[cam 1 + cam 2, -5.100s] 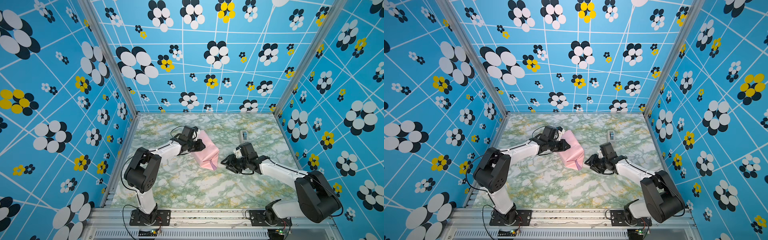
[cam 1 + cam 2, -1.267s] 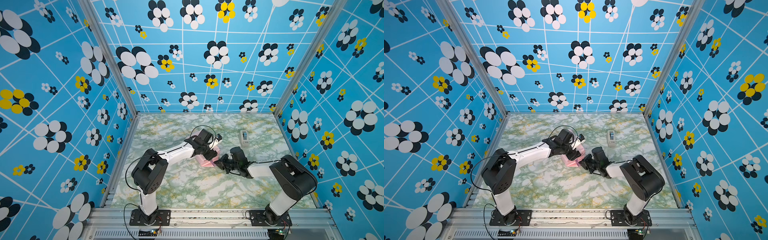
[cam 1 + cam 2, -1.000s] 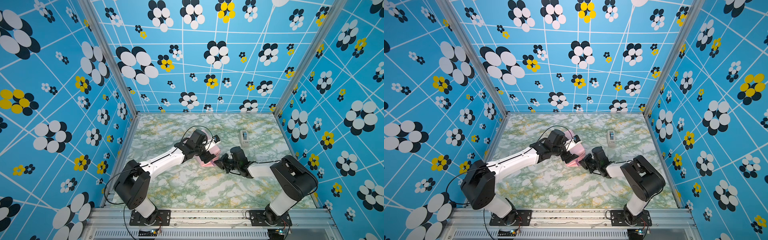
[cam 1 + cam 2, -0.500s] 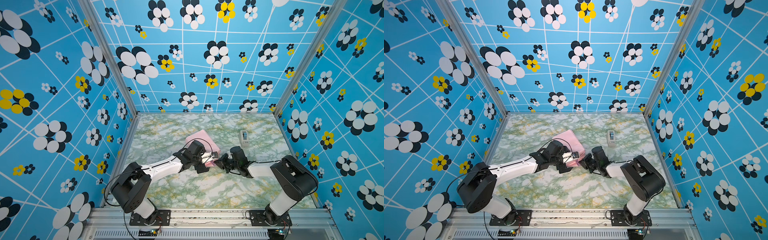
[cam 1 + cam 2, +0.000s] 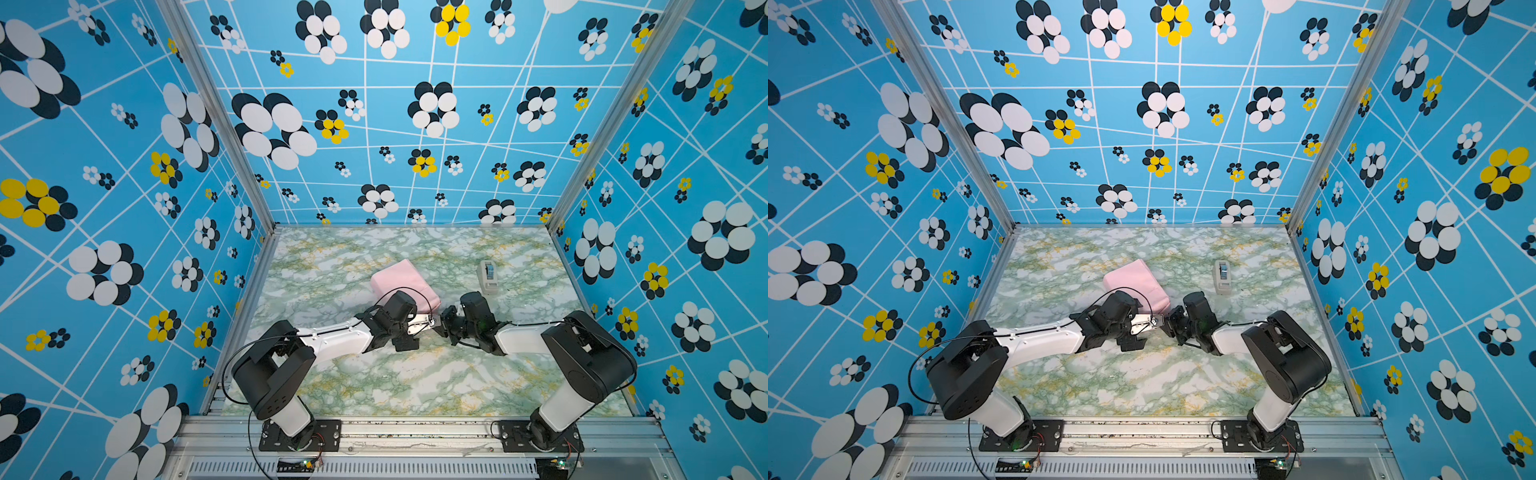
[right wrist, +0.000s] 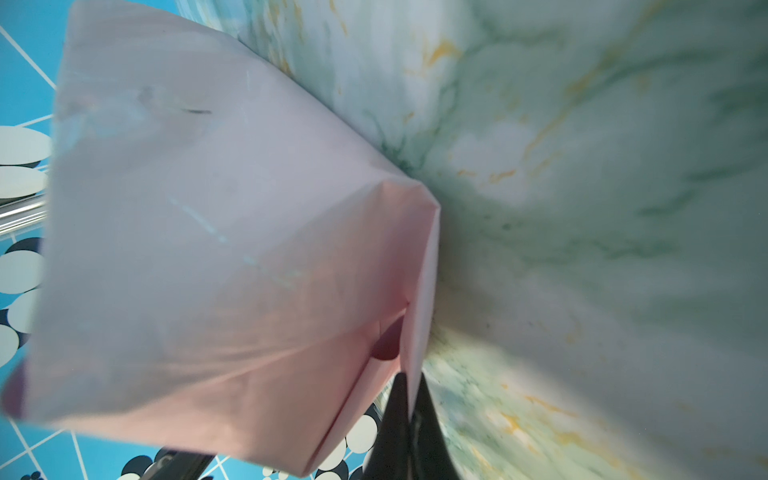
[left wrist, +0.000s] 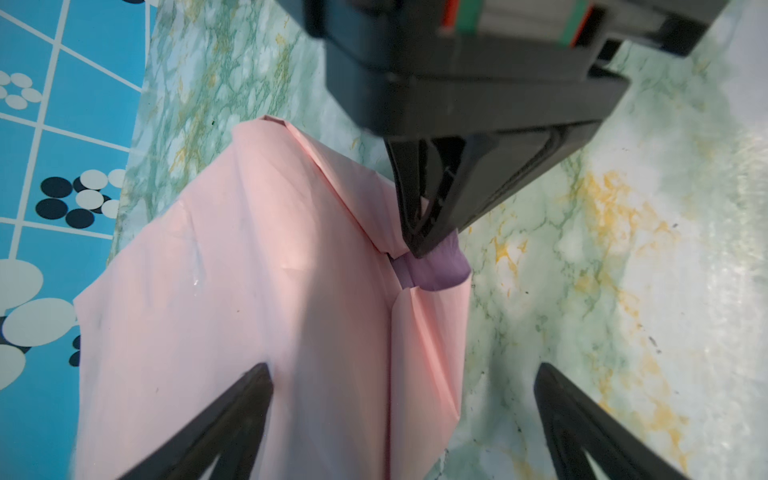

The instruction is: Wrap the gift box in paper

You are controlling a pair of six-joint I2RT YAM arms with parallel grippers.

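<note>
Between the blue flowered walls (image 5: 124, 174), on the green-marbled table (image 5: 415, 382), the left arm (image 5: 332, 340) is now lying low and stretching toward the middle. A second ago it was arching over the parcel. It has since been swinging down and toward the front, so the parcel's top is showing uncovered in both top views. The right arm (image 5: 523, 337) is staying where it was a second ago, elbow folded high at the right and forearm running low toward the centre. Five seconds ago it was standing off from the parcel.

The paper (image 5: 401, 282) is sitting mid-table, pale pink face out, folded around the gift box, which is lying hidden inside it. In both top views the left wrist and its looping cable (image 5: 415, 291) are covering the parcel's near edge. The white-grey tape dispenser (image 5: 489, 276) is standing apart to the parcel's right, nearer the back wall.

The left gripper (image 7: 401, 365) is hovering at the parcel's near corner with its jaws spread as wide as they go, gripping nothing. One finger (image 7: 224, 424) is showing over the pink top, its partner over bare marble. The right gripper (image 7: 422, 237) is facing it closely from the other side, jaws pressed tight on a folded edge of the paper at that corner. Just by its tip, a small lilac patch (image 7: 434, 272) of the sheet's other face is peeking out.
</note>
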